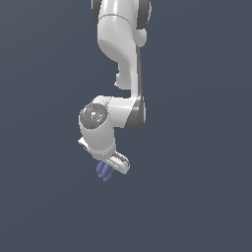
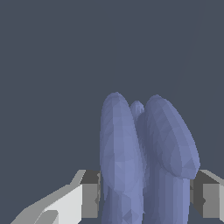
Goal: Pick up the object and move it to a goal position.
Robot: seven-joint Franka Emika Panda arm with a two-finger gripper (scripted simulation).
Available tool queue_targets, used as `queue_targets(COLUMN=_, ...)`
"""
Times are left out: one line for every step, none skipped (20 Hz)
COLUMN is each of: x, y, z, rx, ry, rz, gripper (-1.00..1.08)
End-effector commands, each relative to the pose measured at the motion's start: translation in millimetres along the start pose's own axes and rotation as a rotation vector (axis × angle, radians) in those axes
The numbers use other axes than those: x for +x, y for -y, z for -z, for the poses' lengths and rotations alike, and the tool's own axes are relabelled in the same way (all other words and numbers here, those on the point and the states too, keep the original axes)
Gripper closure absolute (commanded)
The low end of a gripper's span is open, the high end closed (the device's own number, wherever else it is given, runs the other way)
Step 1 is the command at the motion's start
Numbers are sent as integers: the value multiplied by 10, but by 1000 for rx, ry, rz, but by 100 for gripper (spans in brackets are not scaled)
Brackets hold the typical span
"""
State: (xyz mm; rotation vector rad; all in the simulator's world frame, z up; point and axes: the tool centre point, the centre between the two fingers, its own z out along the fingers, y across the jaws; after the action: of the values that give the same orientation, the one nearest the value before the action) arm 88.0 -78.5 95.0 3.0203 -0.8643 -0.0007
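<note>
The object (image 2: 146,162) is being gripped between the fingers (image 2: 89,199) of the narrowed gripper (image 2: 146,197), its long lobes pointing straight out beyond the fingertips.

No legible text, label, brand, number or sign appears in either view. The white arm (image 1: 120,44) carries no readable marking on its links or joint caps. The gripper (image 1: 109,170) housing and its fingers (image 2: 89,194) are plain. The object (image 2: 144,157) between the fingers shows only a ridged blue-purple surface with no print. The grey background around the gripper is unmarked.
</note>
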Motion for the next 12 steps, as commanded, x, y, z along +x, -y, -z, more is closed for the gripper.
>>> queue_targets(x=2, y=1, z=3, rx=0, ry=0, rz=0, gripper=108)
queue_targets(x=2, y=1, z=3, rx=0, ry=0, rz=0, gripper=108)
queue_targets(x=2, y=1, z=3, rx=0, ry=0, rz=0, gripper=108)
queue_targets(x=2, y=1, z=3, rx=0, ry=0, rz=0, gripper=108)
queue_targets(x=2, y=1, z=3, rx=0, ry=0, rz=0, gripper=108)
queue_targets(x=2, y=1, z=3, rx=0, ry=0, rz=0, gripper=108)
queue_targets(x=2, y=1, z=3, rx=0, ry=0, rz=0, gripper=108)
queue_targets(x=0, y=1, z=-1, rx=0, ry=0, rz=0, gripper=108)
queue_targets(x=0, y=0, z=1, rx=0, ry=0, rz=0, gripper=108)
queue_targets(x=-3, y=-1, z=7, rx=0, ry=0, rz=0, gripper=108)
queue_targets(x=-7, y=-4, z=18, rx=0, ry=0, rz=0, gripper=108)
queue_targets(x=-12, y=-8, z=32, rx=0, ry=0, rz=0, gripper=108)
